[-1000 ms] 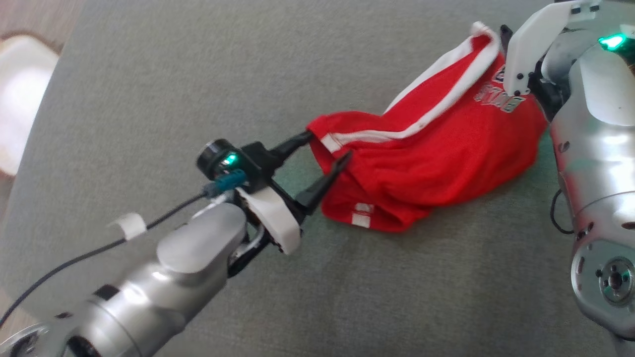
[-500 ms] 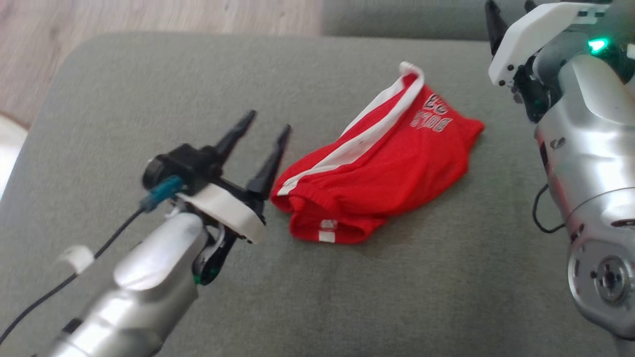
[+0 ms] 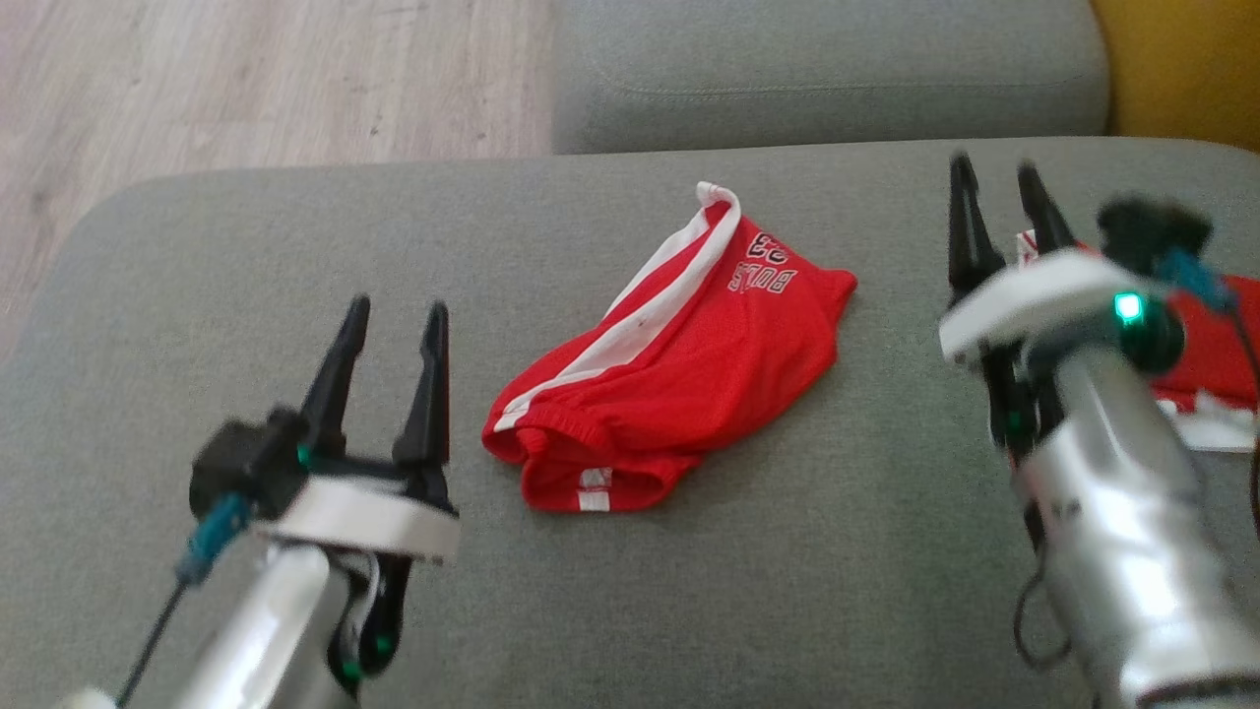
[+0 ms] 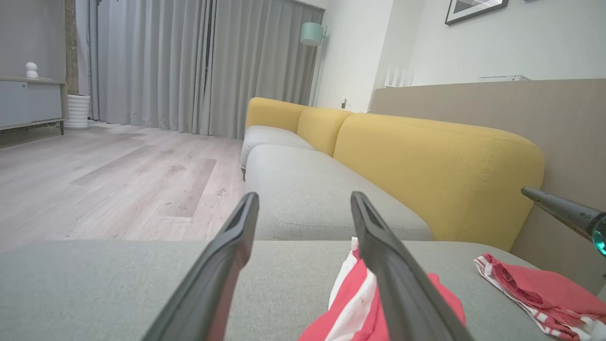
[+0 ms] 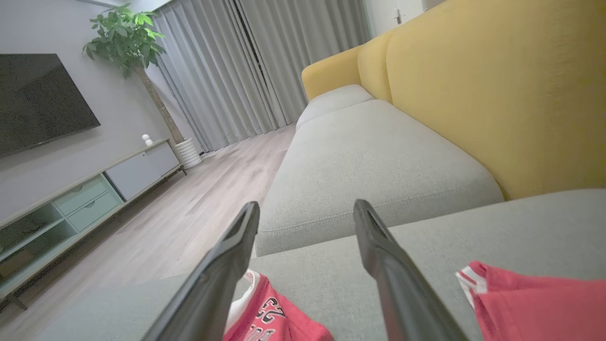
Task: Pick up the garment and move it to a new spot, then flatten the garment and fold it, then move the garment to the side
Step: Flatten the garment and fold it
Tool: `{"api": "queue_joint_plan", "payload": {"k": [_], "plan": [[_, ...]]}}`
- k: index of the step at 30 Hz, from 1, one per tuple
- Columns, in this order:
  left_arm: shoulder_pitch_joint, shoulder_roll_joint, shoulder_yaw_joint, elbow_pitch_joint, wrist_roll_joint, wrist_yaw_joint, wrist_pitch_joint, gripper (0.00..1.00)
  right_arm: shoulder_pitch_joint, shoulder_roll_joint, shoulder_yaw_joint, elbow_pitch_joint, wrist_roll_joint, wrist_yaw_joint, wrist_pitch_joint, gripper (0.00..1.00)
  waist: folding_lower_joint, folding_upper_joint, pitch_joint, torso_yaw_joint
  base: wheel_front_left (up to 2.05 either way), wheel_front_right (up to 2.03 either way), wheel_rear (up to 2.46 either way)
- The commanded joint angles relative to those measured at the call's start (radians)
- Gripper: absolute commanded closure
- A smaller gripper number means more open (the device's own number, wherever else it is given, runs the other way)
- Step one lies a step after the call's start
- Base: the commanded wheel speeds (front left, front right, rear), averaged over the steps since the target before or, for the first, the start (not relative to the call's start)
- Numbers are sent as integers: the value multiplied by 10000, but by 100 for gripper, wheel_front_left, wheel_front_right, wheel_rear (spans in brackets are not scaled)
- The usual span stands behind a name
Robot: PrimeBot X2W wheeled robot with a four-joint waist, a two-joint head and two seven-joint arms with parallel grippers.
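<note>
The left gripper (image 3: 398, 305) hovers just left of the crumpled red mesh shorts with a white side stripe (image 3: 689, 364), its two dark fingers spread and empty. Under the shorts lies a grey fabric sofa cushion (image 3: 787, 571); neither gripper touches them. Right of the shorts, the right gripper (image 3: 992, 167) also has its fingers apart. Further right of the shorts lies a second red-and-white cloth (image 3: 1216, 345).

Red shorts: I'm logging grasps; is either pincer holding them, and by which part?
Nothing is held. The left pincer and right pincer are open, apart from the red shorts, which lie on the grey cushion.
</note>
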Motion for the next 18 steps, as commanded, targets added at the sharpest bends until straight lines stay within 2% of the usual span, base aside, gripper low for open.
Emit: {"api": "queue_joint_plan", "payload": {"k": [1,10,18], "plan": [[-123,89,581,-424,228,16,-76,0,122,38,182,-642,160,-9,-135,0,2,-1,-88,-109,0,0,0],[1852,-942,1886,-848,1442,-503,-76,0,3558,194,-294,-3153,643,-9,46,0,2,-1,-42,-248,0,0,0],[2072,-1701,2527,-884,2318,-1202,-76,0,4151,276,-731,-4521,333,-9,1064,0,2,-1,447,131,0,0,0]]}}
